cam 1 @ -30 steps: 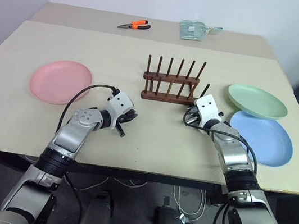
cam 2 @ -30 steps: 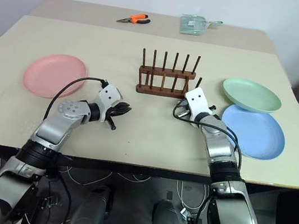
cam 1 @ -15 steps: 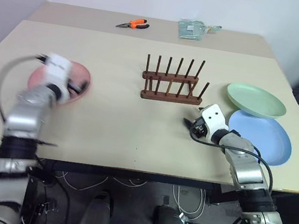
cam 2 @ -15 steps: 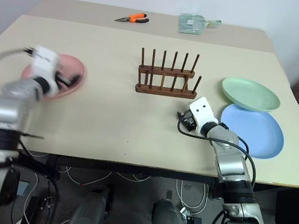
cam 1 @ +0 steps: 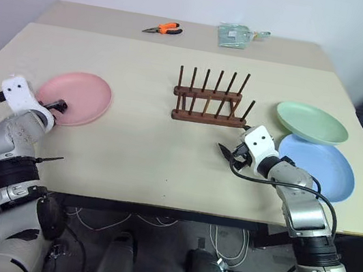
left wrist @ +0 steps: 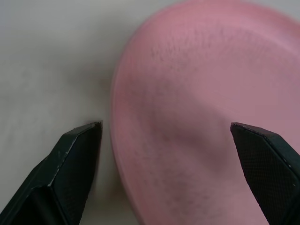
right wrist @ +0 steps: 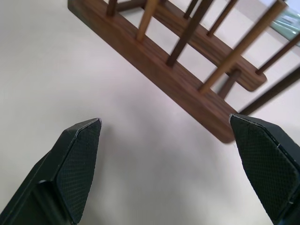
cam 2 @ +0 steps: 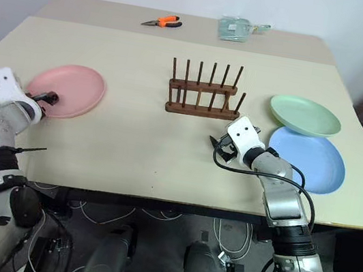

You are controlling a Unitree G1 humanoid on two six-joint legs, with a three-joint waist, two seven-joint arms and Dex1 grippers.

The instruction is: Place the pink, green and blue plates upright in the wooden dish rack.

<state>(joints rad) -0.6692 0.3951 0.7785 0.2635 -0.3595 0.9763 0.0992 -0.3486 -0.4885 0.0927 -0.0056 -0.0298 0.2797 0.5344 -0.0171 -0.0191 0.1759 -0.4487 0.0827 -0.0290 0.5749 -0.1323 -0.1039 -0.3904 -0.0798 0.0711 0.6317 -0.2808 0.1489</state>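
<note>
Two claws spread, left claw (left wrist: pixel 164 154) straddling pink plate (left wrist: pixel 206 117) rim, right claw (right wrist: pixel 164 154) facing wooden rack (right wrist: pixel 187 70) pegs

On the beige table (cam 2: pixel 167 140), the wooden dish rack (cam 2: pixel 201 98) is seen near the centre, with no plate in it. The pink plate (cam 2: pixel 72 87) lies flat at nine o'clock, the left gripper (cam 2: pixel 48 96) at its edge. At three o'clock, the green plate (cam 2: pixel 306 115) overlaps the blue plate (cam 2: pixel 312 160). The right gripper (cam 2: pixel 220 146) is held just below the rack.
</note>
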